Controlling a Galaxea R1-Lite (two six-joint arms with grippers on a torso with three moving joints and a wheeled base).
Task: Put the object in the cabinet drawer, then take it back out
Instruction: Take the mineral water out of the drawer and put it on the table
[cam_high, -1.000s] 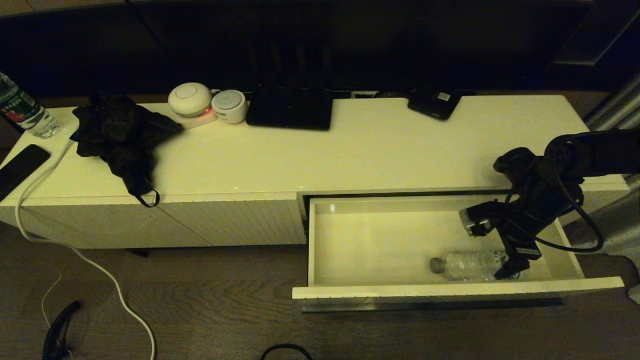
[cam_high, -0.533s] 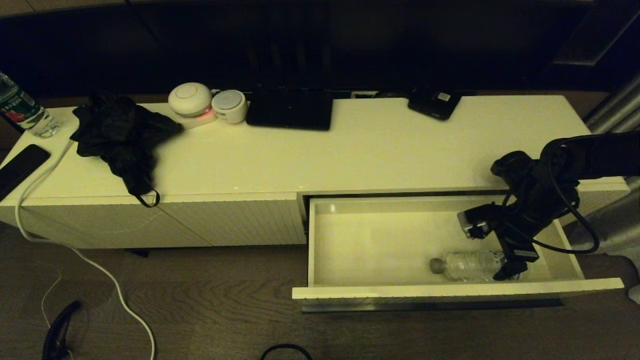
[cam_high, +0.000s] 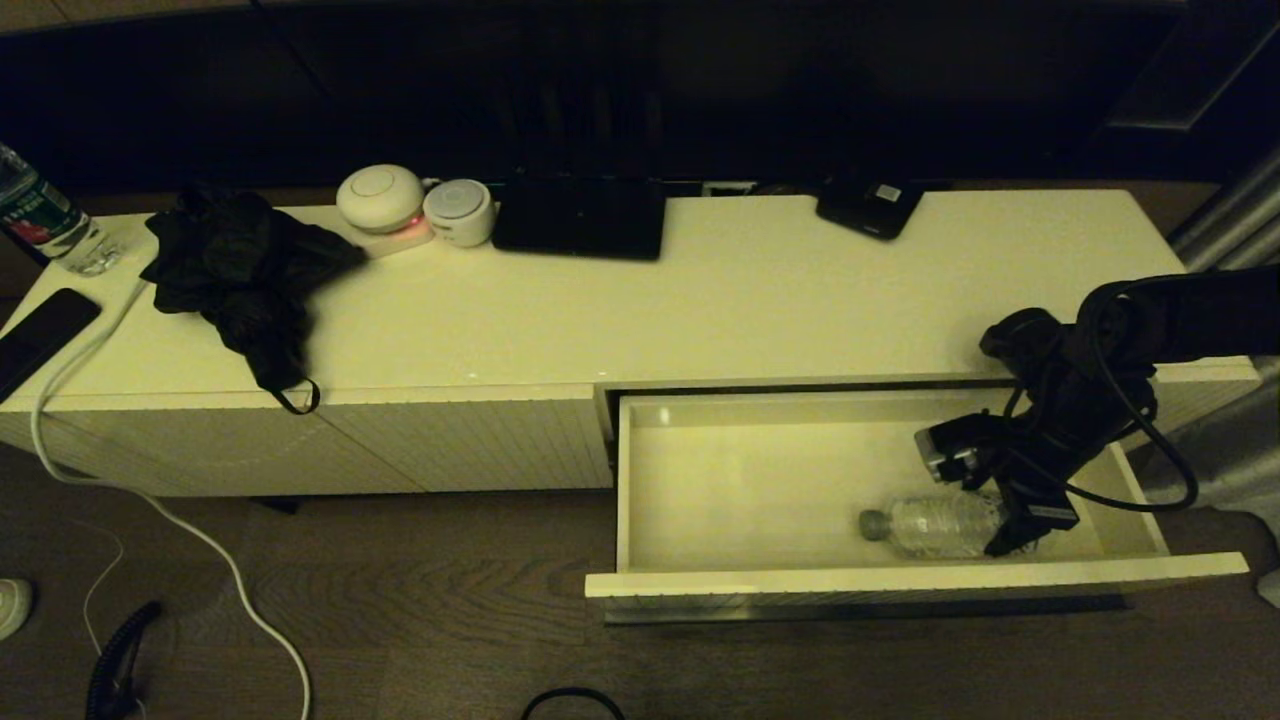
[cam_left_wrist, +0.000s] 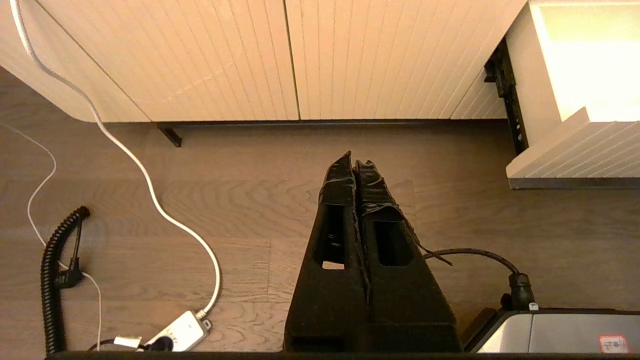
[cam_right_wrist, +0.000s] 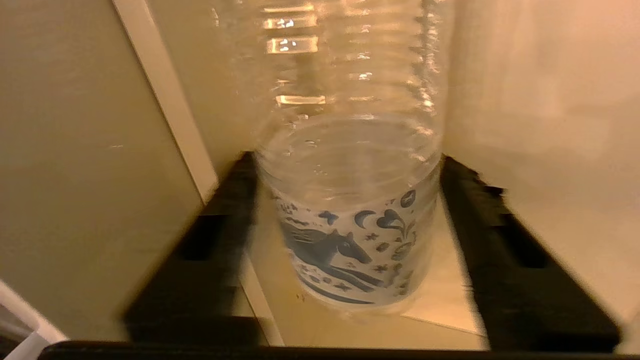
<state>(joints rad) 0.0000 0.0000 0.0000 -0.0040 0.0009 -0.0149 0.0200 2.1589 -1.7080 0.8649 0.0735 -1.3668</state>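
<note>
Nearest in the scene, the floor (cam_high: 420, 600) is carrying a white cable (cam_high: 180, 520) that is trailing down from the worktop's left end, and a coiled black cord (cam_high: 115, 660) is lying at the near left. The left tool (cam_left_wrist: 354, 167) is hanging low over this floor in front of the ribbed cabinet front, its two fingers pressed together with nothing between them.

Just beyond, the cabinet drawer (cam_high: 900, 578) is standing pulled out at the right. The water bottle (cam_high: 935, 525) is lying on its side on the drawer floor, close to the front wall, with its grey cap pointing left and its base pointing right. The right tool (cam_high: 1010, 535) is reaching down into the drawer from the right and is straddling the bottle's base end. In the right wrist view its fingers (cam_right_wrist: 505, 240) are flanking the patterned label band of the bottle (cam_right_wrist: 350, 215), one on each side; whether they are pressing the plastic or standing just clear of it cannot be told.

Farther back, the white worktop (cam_high: 760, 300) is holding a crumpled black cloth (cam_high: 240, 270) at the left, two round white devices (cam_high: 410, 205) behind it, and a flat black device (cam_high: 580, 218) at the far edge. A second bottle (cam_high: 45, 220) with a green-and-red label is standing at the far left corner.
</note>
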